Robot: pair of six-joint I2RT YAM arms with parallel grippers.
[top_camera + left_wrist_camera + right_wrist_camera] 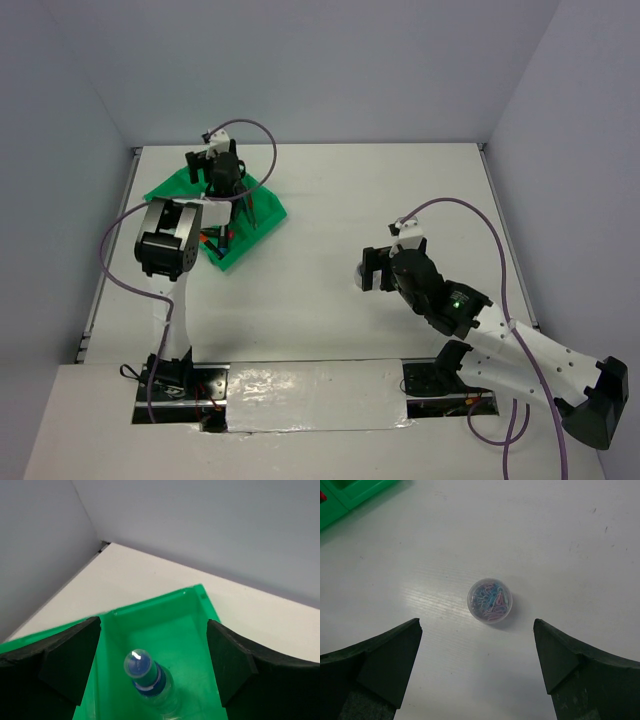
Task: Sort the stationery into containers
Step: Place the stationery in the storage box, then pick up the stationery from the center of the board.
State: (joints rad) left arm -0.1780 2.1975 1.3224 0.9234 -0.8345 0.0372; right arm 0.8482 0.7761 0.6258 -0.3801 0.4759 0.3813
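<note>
At left, the left claw [155, 652] is hanging wide open and empty over a compartment of the green tray [150, 615], where the blue-capped clear tube [147, 677] is sitting free of both fingers. At right, the right claw [477, 665] is hovering, equally wide and holding nothing, above a small clear tub of coloured paper clips [489, 600] standing on the white desk [560, 540]. Light, rigid and smooth-walled, the tub is likely calling for a square pinch across its round sides, lest it slip.

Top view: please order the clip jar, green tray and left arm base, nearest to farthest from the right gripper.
1. Clip jar, beneath the right gripper.
2. Green tray, farther back on the left.
3. Left arm base, near left edge.
</note>
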